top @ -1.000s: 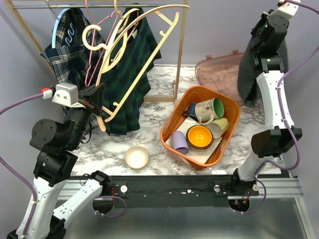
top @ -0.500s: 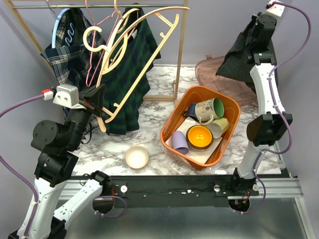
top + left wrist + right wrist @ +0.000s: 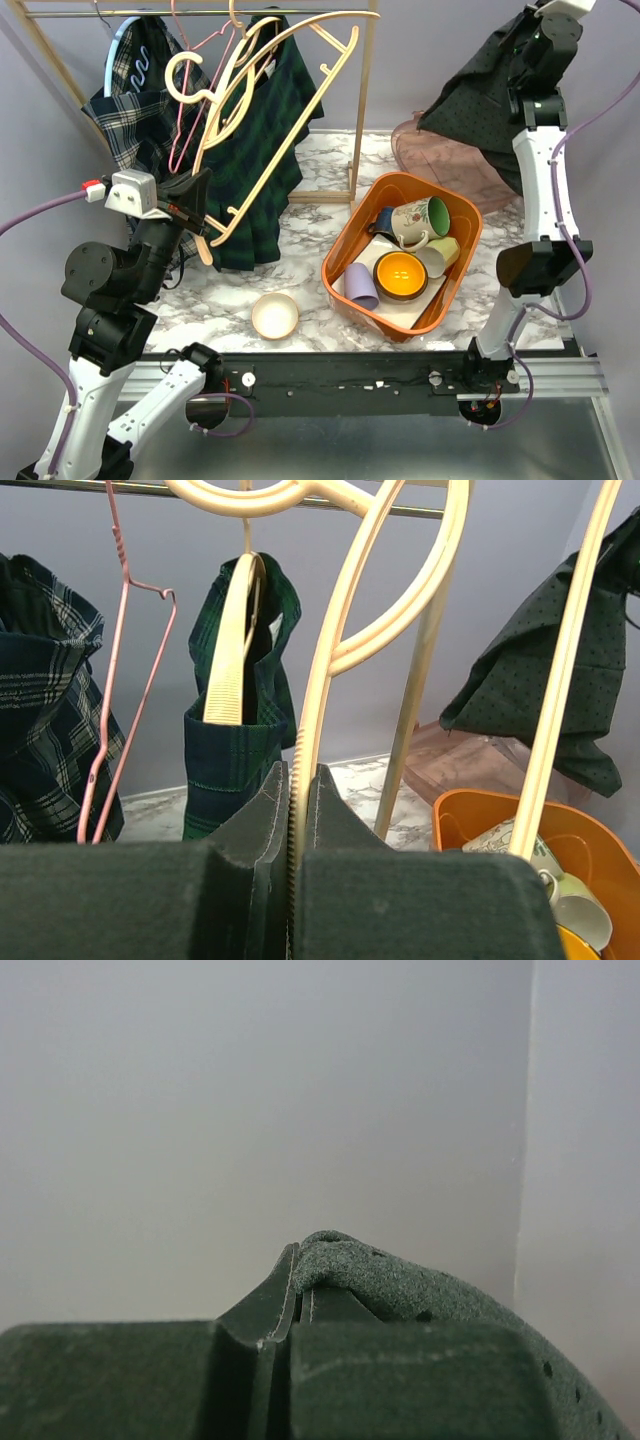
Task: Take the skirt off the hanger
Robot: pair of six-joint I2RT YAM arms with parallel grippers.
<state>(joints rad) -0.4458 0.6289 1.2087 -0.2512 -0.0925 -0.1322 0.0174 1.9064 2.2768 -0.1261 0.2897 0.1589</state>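
Skirt held high at the right, apart from the hanger.
The dark dotted skirt is pinched at its edge by the right claw, whose fingers are pressed together on the cloth. It is hung in the air above the translucent pink tub at the far right of the surface, well apart from the cream hanger. A ridged bar of that hanger is clamped in the left claw, beside the plaid garments on the rack.
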